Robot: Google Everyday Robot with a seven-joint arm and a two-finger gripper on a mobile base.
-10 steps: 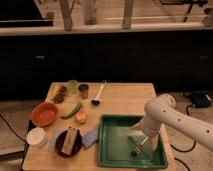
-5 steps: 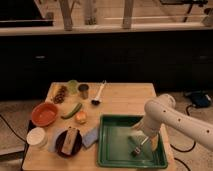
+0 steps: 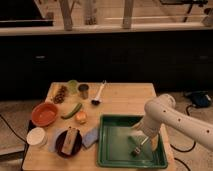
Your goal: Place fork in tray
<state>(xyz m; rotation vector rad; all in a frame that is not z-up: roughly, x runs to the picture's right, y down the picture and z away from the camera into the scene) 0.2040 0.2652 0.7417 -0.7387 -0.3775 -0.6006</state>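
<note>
The green tray (image 3: 114,146) lies on the front right of the wooden table. The small pale fork (image 3: 135,149) is inside the tray, right of its middle, with its low end at the tray floor. My gripper (image 3: 142,139) is on a white arm that reaches in from the right. It hangs over the tray right at the fork's upper end. I cannot tell whether it still holds the fork.
Left of the tray are a blue cloth (image 3: 91,136), a dark plate (image 3: 68,143) with food, a white cup (image 3: 37,136), an orange bowl (image 3: 44,113), an orange fruit (image 3: 81,117) and a green vegetable (image 3: 72,110). Behind stand a metal cup (image 3: 84,91) and a white-handled utensil (image 3: 98,93).
</note>
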